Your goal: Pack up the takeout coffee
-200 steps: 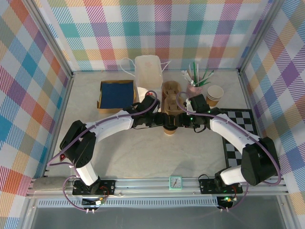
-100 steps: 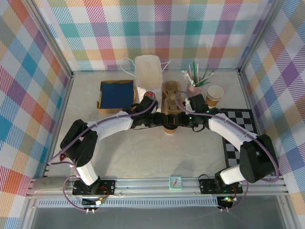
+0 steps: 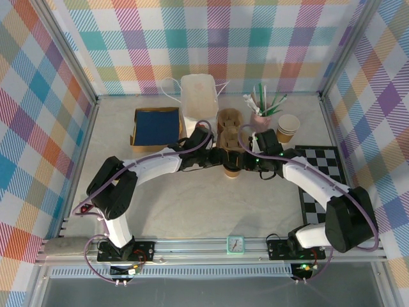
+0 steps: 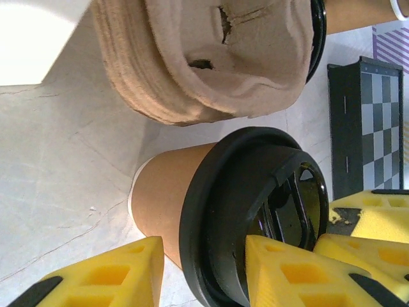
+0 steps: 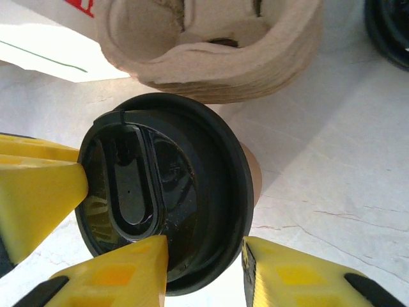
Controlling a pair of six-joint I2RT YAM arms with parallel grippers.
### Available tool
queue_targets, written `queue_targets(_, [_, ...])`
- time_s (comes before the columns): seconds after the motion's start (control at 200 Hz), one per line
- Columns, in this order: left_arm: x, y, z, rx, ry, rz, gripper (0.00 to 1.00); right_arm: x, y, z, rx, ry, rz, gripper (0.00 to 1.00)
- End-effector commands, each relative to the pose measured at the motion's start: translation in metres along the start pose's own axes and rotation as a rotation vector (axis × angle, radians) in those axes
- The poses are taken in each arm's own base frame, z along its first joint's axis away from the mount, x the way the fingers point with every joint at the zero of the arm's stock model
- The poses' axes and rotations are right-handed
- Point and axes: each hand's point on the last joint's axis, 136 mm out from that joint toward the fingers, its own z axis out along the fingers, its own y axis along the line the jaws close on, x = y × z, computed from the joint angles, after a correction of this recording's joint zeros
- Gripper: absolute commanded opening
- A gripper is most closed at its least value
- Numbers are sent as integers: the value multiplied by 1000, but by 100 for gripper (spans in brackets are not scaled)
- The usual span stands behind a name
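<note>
Blue-lined tray (image 3: 156,126) far left, white bag (image 3: 199,96) just right of it, both at the back of the table (image 3: 192,211). Agreed? — Obs 1

Agreed. Next comes the left gripper (image 4: 204,256): yellow fingers (image 4: 96,278) set narrow, 1 beside the cup wall, 1 over the lid top. Clamped or merely close, cannot tell. — Obs 2

And the takeout coffee (image 3: 231,169)? — Obs 1

Mid-table, just on the near side of the cardboard cup tray (image 4: 211,70), between the 2 grippers. Its black lid (image 5: 185,160) is on. — Obs 2

And the right gripper (image 5: 204,256)? — Obs 1

Also narrow, straddling the lid rim from the other side; grip not clear. Further right: stacked paper cups (image 3: 287,126), then chequered mat (image 3: 326,160). — Obs 2
</note>
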Motion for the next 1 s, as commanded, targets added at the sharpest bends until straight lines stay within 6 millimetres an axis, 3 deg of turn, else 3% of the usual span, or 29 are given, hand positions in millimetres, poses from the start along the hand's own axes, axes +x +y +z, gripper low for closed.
queue_targets(0.0, [30,31,20,-117,107,-21,38,21,-37,-6,147,40,41,36])
queue_targets(0.37, [31,3,38,-80,119,14,38,16,-70,-31,205,-26,105,37])
queue_targets(0.995, [29,-38,64,-15,140,56,38,4,-67,-65,202,-124,99,40])
